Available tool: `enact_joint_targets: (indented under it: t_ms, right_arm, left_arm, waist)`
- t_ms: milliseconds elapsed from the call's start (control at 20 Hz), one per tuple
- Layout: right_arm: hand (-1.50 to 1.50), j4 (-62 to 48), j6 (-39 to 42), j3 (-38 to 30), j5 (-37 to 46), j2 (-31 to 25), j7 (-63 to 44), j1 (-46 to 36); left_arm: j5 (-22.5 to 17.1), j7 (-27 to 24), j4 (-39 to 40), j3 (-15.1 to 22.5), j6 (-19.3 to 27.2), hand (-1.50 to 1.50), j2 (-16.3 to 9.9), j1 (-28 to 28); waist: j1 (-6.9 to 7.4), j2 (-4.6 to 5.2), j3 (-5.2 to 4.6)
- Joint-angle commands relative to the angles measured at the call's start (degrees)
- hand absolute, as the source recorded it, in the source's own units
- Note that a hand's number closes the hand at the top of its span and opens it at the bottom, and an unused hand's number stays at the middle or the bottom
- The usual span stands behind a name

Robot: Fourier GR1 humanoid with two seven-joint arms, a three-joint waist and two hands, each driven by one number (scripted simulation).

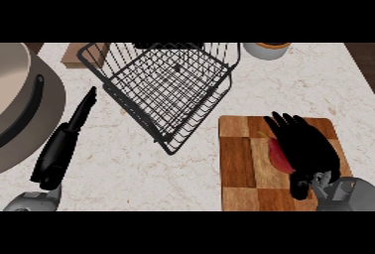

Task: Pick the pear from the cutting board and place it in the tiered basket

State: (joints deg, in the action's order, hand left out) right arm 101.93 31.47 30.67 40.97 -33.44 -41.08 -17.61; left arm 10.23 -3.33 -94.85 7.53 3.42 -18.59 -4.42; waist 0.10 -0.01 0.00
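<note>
Fingers of the right hand (304, 149) are laid over the pear (279, 155), stretched long and pointing away toward the far side of the cutting board (238, 163). They look more spread than curled, so the pear seems covered from above and not yet pinched. Only a thin red strip of the pear is seen, peeking out at the hand's left edge, about halfway down the board. The rest of it is hidden under the black palm, so its full shape and which way its long side runs cannot be told. Whether the thumb is tucked under the fruit cannot be told either. Both hands are about equally near; the left hand (60, 149) is held flat and straight close in over the counter (147, 173), holding nothing. The tiered basket (164, 84) is set up and to the left of the board, well apart from the pear, tilted, with its wire floor seen through the bars. So the pear would likely need to be closed on, lifted, and carried left and away to reach it. A big grey pan is cut off at the left edge, and a small cup (267, 49) is cut off at the top.
</note>
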Motion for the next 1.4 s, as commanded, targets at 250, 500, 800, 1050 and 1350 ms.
enact_joint_targets:
  t_ms: [250, 500, 800, 1050, 1350]
  right_arm:
    - [-1.50, -7.17, 1.33, -4.33, 7.00, 4.66, 6.81, 1.00]
    - [-1.50, -3.25, 1.42, -9.21, 7.57, 4.05, 10.31, 5.47]
    - [-1.50, -14.12, -4.62, -8.31, 14.77, 11.22, 13.78, 3.22]
    - [-1.50, -19.57, -1.87, -12.10, 15.43, 13.82, 15.72, -2.31]
    - [1.50, -22.24, -1.91, -10.05, 18.99, 13.82, 20.47, 0.21]
  left_arm:
    - [1.70, -2.37, -2.21, -2.15, -2.21, 0.00, 2.01, 4.69]
    - [2.19, -0.41, -3.04, -4.07, -4.55, 0.00, 1.98, 2.42]
    - [4.45, -1.26, -1.41, -4.02, -4.69, 0.00, 4.53, 1.62]
    - [6.51, -2.63, 1.78, -3.98, -4.45, 0.00, 6.26, 0.99]
    - [5.89, -0.20, 0.33, -5.94, -6.38, 0.00, 5.91, -1.48]
  waist:
    - [0.16, 0.01, 0.00]
    - [-0.07, -0.05, 0.00]
    - [0.07, 0.00, 0.00]
    - [0.10, 0.05, 0.00]
    - [0.16, 0.02, 0.01]
